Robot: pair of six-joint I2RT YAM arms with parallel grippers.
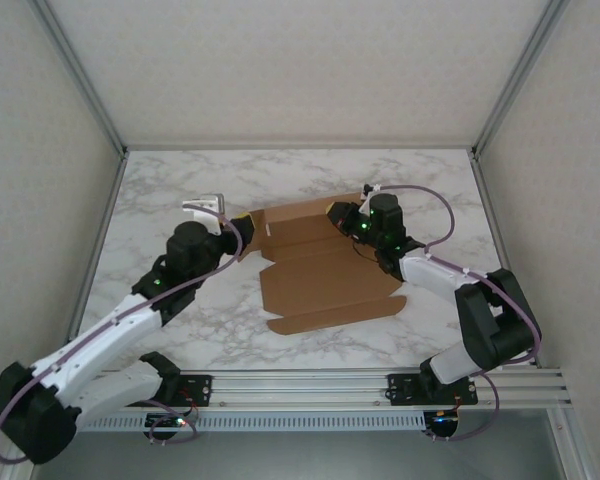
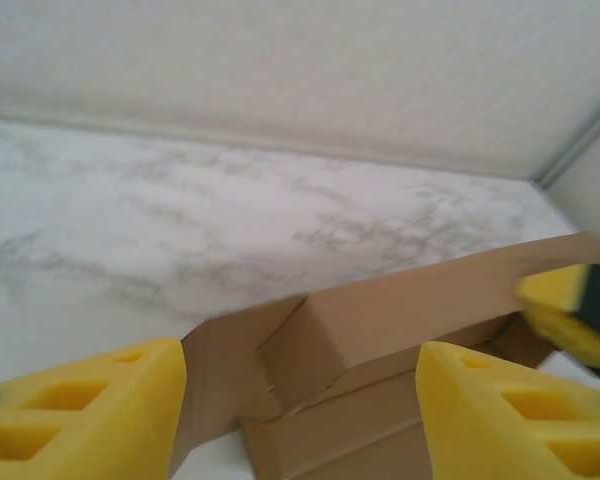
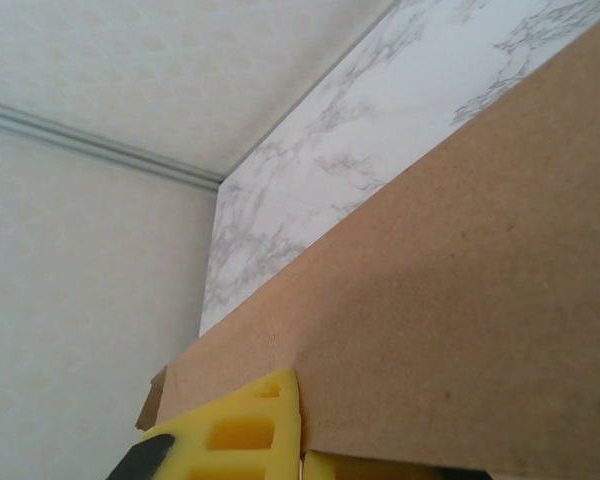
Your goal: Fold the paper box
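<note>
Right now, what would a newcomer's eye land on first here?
The brown paper box stands out first, lying half-folded in the middle of the white marble table with its far flap raised. The right fingers are shut on that flap's edge, toward the box's far right. The left fingers stand open by its far-left corner.

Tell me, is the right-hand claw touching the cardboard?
Touching. The right wrist view shows the right gripper shut on the paper box, with the edge of a raised flap pinched between its yellow fingers.
</note>
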